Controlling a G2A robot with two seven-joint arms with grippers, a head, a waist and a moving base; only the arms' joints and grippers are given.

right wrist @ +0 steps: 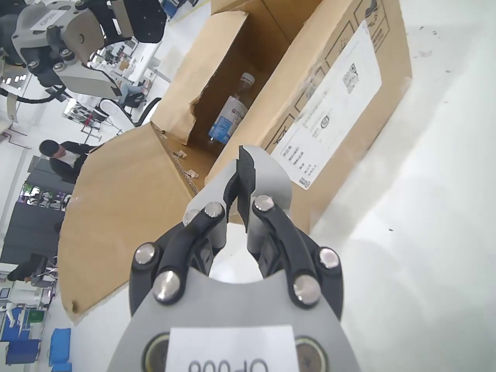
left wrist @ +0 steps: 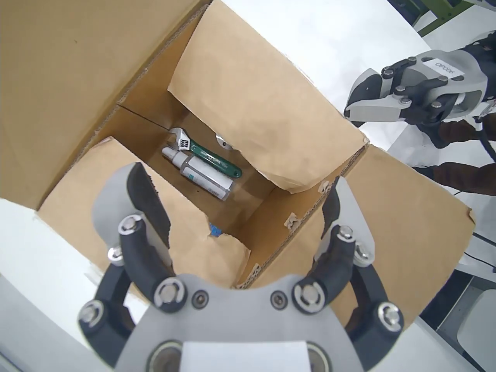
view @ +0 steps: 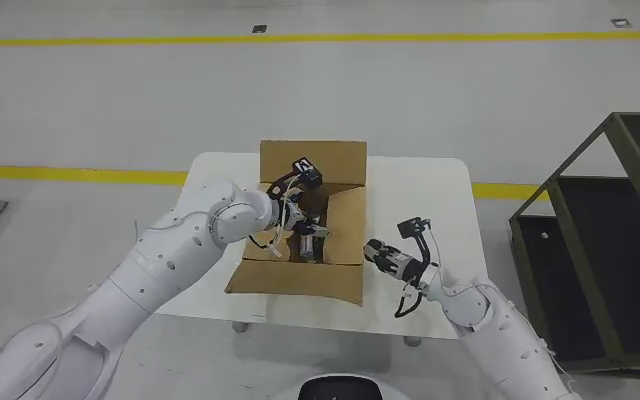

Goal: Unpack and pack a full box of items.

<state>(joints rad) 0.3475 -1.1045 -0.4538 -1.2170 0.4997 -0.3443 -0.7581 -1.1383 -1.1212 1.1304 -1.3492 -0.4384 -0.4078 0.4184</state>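
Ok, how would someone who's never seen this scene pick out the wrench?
Find the open cardboard box on the white table. On the box floor the wrench lies alongside a white bottle. Its green handle and silver adjustable head set it apart.

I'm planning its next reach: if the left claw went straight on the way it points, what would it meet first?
Probably the box's right-hand flap, which slopes in over the opening; depth is unclear.
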